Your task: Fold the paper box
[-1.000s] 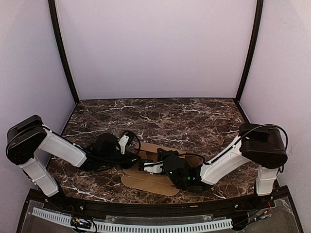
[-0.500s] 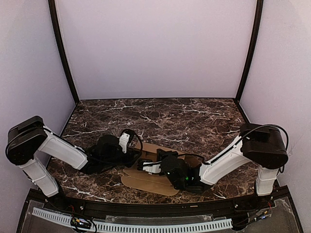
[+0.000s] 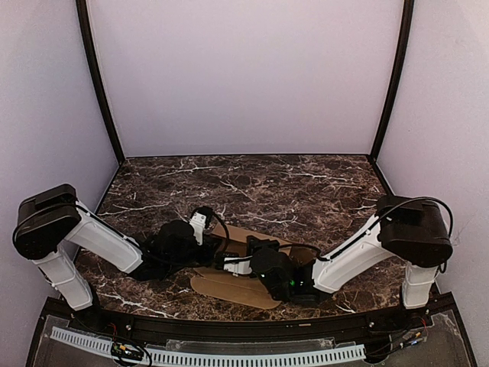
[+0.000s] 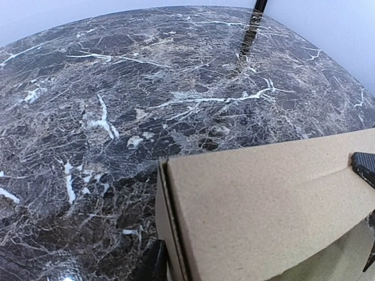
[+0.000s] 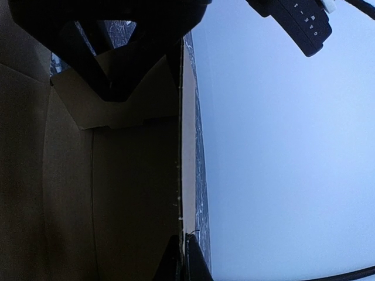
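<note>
1. Paper box (image 3: 233, 289): plain tan cardboard, unprinted, part-folded. Flat scalloped flap lies on table (image 3: 321, 191); one panel raised w/ creased edge.
2. Loc: centre of table's near edge.
3. R gripper (image 5: 183, 257): closed, pinching a wall's thin edge.
4. L gripper (image 4: 258, 216): fingers astride a panel; clamped or not, can't tell.

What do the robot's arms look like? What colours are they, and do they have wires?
Both arms look the same. The left arm and the right arm have chunky black joints joined by smooth white tubes. Thin black cables loop along them. A tiny green light glows on the right arm's wrist. The fingers are black too.
</note>
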You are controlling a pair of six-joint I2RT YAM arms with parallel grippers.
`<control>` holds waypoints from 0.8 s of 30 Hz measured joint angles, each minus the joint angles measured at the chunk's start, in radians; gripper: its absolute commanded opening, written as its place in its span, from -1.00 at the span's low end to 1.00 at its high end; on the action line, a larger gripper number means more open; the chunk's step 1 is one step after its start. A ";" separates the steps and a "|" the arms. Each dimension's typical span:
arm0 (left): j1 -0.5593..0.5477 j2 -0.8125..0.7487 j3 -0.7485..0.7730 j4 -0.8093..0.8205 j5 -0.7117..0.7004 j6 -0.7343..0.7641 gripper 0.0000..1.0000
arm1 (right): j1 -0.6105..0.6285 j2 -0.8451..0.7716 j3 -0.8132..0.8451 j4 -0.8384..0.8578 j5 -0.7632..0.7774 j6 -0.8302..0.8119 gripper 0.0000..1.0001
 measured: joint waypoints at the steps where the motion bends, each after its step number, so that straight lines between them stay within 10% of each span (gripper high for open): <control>1: -0.003 0.002 -0.001 0.003 -0.008 -0.001 -0.70 | 0.001 0.000 0.002 -0.002 0.001 0.002 -1.00; 9: -0.012 0.010 -0.001 0.011 -0.055 0.011 -0.98 | 0.008 -0.004 0.018 -0.046 0.003 0.049 -0.82; 24: -0.012 0.010 0.029 -0.011 0.016 0.135 -0.98 | 0.026 -0.198 0.006 -0.377 -0.152 0.285 0.26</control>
